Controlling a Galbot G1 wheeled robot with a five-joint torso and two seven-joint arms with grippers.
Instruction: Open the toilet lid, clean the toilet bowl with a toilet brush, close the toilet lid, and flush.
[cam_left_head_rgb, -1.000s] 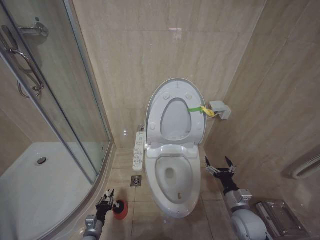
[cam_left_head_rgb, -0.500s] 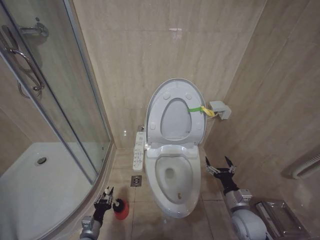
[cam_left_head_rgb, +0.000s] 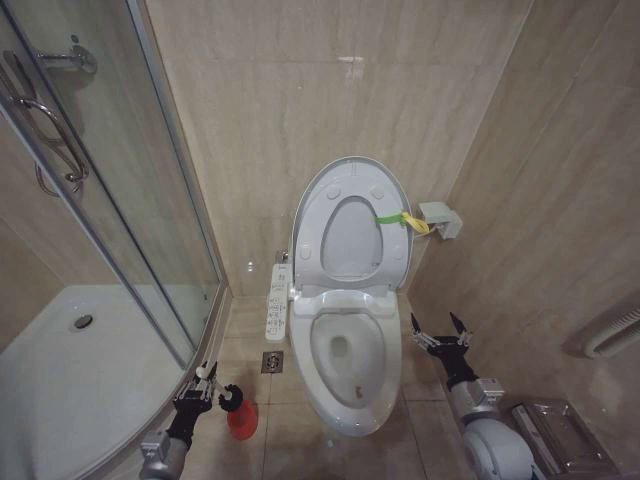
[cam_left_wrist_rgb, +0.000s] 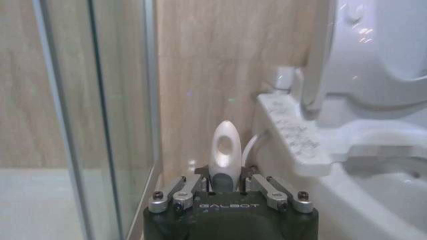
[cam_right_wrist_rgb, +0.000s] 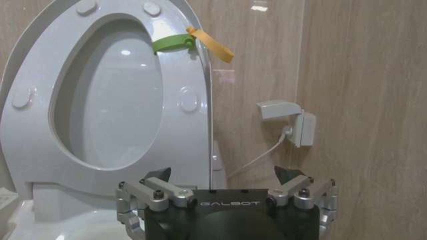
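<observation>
A curved glass shower screen (cam_left_head_rgb: 150, 190) with a chrome handle (cam_left_head_rgb: 50, 140) is standing at the far left, enclosing a smooth white tray (cam_left_head_rgb: 70, 370); beside its curb the left gripper (cam_left_head_rgb: 203, 385) is hanging low over the tiled floor, its fingers clamped on the pale, pointed, slotted handle of the brush (cam_left_wrist_rgb: 225, 150); the round black bristle head (cam_left_head_rgb: 231, 396) is sitting just above a small red cup (cam_left_head_rgb: 240, 421) on the floor; a square metal drain (cam_left_head_rgb: 272, 361) is lying between the cup and the bowl.

The bowl (cam_left_head_rgb: 345, 415), glossy white ceramic and elongated, is standing against the beige marbled wall, with a narrow white button panel (cam_left_head_rgb: 277, 301) jutting along its left side; in the left wrist view that panel (cam_left_wrist_rgb: 293, 135) is lying between the brush handle and the bowl's rim; the lid (cam_left_head_rgb: 350, 232), a large smooth oval, is standing upright against the wall with the ring seat raised against it; a yellow-green strap (cam_left_head_rgb: 402, 219) is hanging from its right edge.

A small white socket box (cam_left_head_rgb: 440, 220) is sticking out from the right wall near the strap, a thin cable drooping from it; the right gripper (cam_left_head_rgb: 440, 332) is waiting just right of the bowl, spread wide and holding nothing; a shiny metal bin (cam_left_head_rgb: 560, 435) is sitting at the far right corner.
</observation>
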